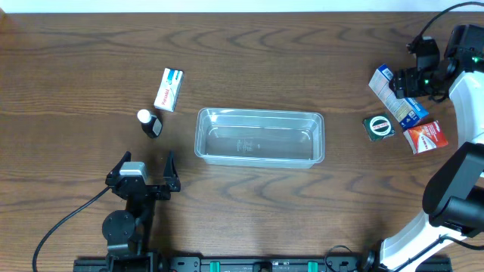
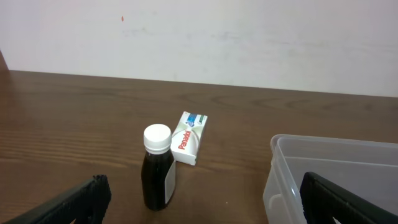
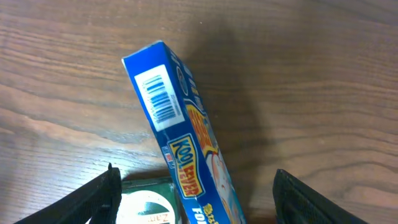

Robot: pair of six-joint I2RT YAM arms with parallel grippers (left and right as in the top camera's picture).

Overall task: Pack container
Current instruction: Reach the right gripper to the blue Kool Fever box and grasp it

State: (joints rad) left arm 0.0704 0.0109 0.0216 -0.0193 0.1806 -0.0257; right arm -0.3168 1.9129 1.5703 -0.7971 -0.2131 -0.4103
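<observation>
Right end effector (image 3: 198, 186): jaws wide apart, nothing clamped. It looks straight down on the blue box (image 3: 180, 130), which runs between the two fingers. My read is that it's lined up to close across the box's narrow width. Can't tell from the wrist view how far above the box it is. The box lies diagonal on the desk (image 1: 302, 60), so the wrist is probably turned to match.

A green pack (image 3: 146, 208) sits just beside the box's lower end, and a finger could foul it on closing. The red box (image 1: 426, 137) is near, on the far side of that pair.

Left end effector (image 1: 147, 165): jaws apart too, empty, raised at the front-left of the desk. It faces the bottle (image 2: 157, 168), which stands upright with a white cap. The white box (image 2: 188, 138) lies flat just behind the bottle. Looks like standby: the bottle is dead ahead, so the reach would be short.

Container (image 1: 259, 137): mid-desk between the two arms, long side across, open top up. It's empty, so nothing is packed yet. Central spot probably chosen so either arm can drop into it. Its left corner shows at the right edge of the left wrist view.

Two items sit left of the container and three sit right, all apart from it. Likely each arm feeds from its own side.
</observation>
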